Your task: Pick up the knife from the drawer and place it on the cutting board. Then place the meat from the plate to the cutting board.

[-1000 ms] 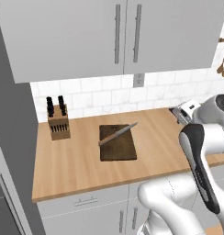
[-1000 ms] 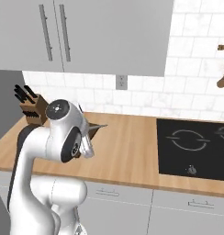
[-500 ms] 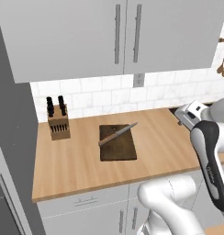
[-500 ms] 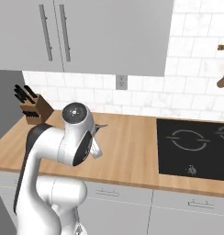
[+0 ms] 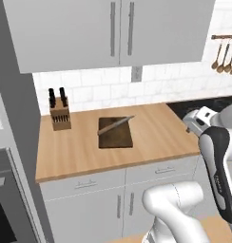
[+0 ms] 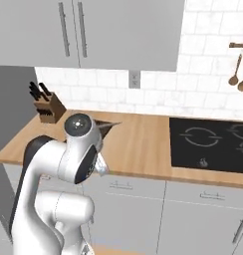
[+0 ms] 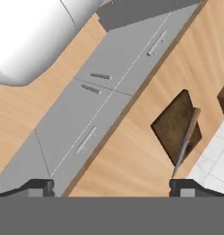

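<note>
The knife (image 5: 115,125) lies slantwise across the dark brown cutting board (image 5: 115,136) on the counter, wooden handle to the left and blade tip over the board's back right corner. The hand view has the same knife (image 7: 186,140) and cutting board (image 7: 171,124) at its right, far beyond the fingers. My gripper (image 7: 111,188) is open and holds nothing, its fingertips (image 7: 40,186) wide apart. It hovers out past the counter's front edge, above the light-grey drawer fronts (image 7: 93,110), which are all shut. My hand (image 5: 198,118) sits at the counter's right end.
A wooden knife block (image 5: 60,116) with black-handled knives stands at the back left of the counter. A black cooktop (image 6: 213,144) lies to the right. Wooden spoons (image 6: 240,67) hang on the wall above it. Upper cabinets (image 5: 113,28) overhang the counter.
My arm has kept about the same pose and the hand is still near the counter's right end. The knife stays on the board.
</note>
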